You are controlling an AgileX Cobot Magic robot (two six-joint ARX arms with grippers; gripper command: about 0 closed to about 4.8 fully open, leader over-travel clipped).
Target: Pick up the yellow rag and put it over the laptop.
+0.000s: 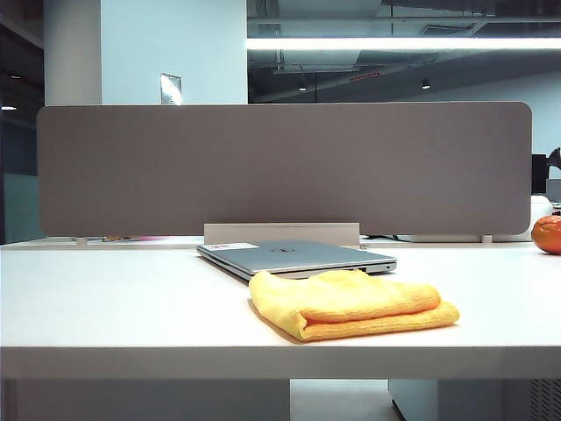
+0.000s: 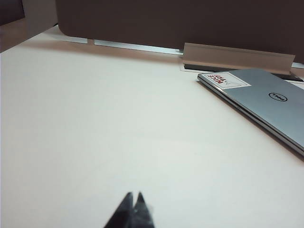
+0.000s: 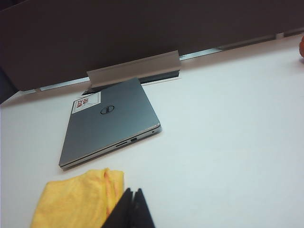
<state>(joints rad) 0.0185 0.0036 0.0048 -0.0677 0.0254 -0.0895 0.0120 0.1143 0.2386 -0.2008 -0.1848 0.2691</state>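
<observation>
Right claw point(image 3: 132, 194) pinched shut, empty, well away from yellow rag point(image 3: 78, 197), prob. lining up for the pick. Left claw point(image 2: 133, 198) also shut, over bare counter point(image 2: 95, 133), well apart from rag. Rag folded, touching front edge of closed laptop point(image 1: 294, 257), not yet over it.

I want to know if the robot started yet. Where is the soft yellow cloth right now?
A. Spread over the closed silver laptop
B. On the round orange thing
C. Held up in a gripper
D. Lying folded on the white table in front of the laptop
D: the soft, folded yellow cloth lies on the white table just in front of the closed silver laptop, whose lid is bare; the right gripper, shut, is well away from it, holding nothing.
</observation>
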